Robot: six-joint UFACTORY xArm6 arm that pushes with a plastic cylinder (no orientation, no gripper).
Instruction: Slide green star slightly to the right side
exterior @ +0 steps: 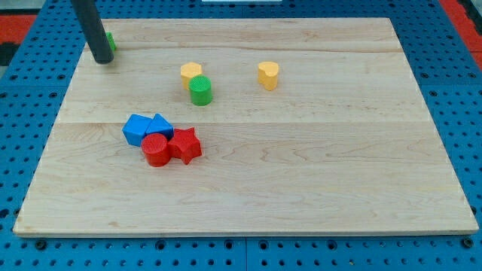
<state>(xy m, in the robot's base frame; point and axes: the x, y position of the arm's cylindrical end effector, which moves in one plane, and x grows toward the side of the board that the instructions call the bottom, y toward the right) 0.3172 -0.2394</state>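
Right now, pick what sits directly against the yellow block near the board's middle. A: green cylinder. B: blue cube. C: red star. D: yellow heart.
A: the green cylinder touches the yellow block from just below it; my tip is far off at the view's top left.

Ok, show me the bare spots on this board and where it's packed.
Bare: the whole right side past the yellow heart, and the bottom strip below the red star. Packed: the blue and red blocks at lower left, and the yellow block touching the green cylinder. My tip hides most of a green block at top left.
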